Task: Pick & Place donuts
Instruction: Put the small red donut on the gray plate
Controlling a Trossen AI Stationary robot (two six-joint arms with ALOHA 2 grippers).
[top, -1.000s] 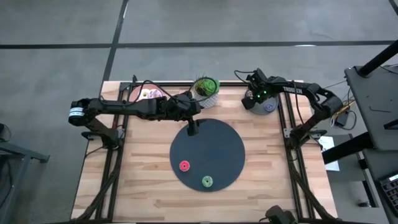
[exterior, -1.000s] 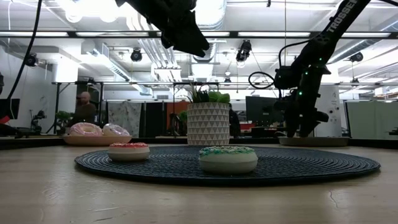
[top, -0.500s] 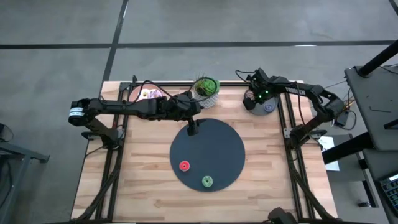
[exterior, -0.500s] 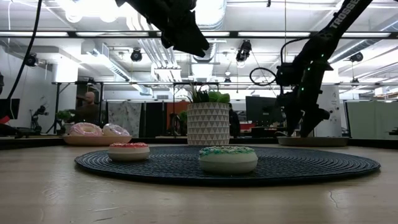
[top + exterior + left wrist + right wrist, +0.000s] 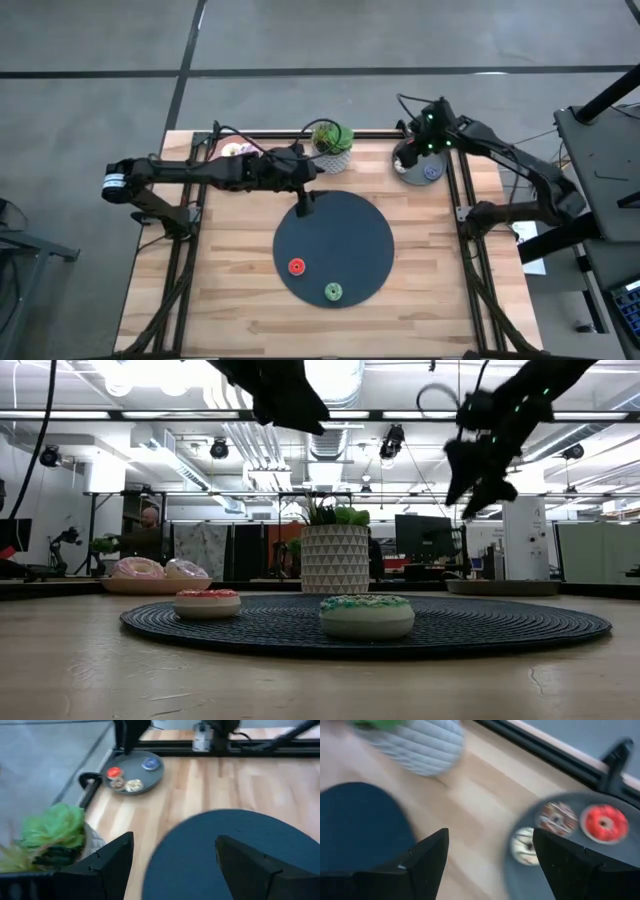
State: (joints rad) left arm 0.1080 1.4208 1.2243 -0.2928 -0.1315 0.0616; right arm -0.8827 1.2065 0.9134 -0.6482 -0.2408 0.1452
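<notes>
I had the left gripper (image 5: 303, 209) over the upper edge of the large dark round woven mat (image 5: 335, 247) at frame centre in the high view; its fingers (image 5: 100, 865) stood apart, nothing between them. The right gripper (image 5: 478, 478) hung high in the upper right of the low view, above the round grey plate (image 5: 420, 176) at the table's upper right; its fingers (image 5: 422, 862) were spread and empty.

On the mat, lower centre, I noted a small red-topped toy ring (image 5: 296, 266) and a green-topped one (image 5: 332, 291), near each other but not touching. The grey plate held a red ring (image 5: 604, 822), a brown sprinkled ring (image 5: 558, 818), a cream ring (image 5: 525, 845) and a blue ring (image 5: 150, 764). Two larger frosted rings (image 5: 155, 569) sat on the pink plate (image 5: 232, 152), upper left, beside the green plant in its white patterned pot (image 5: 331, 142).
</notes>
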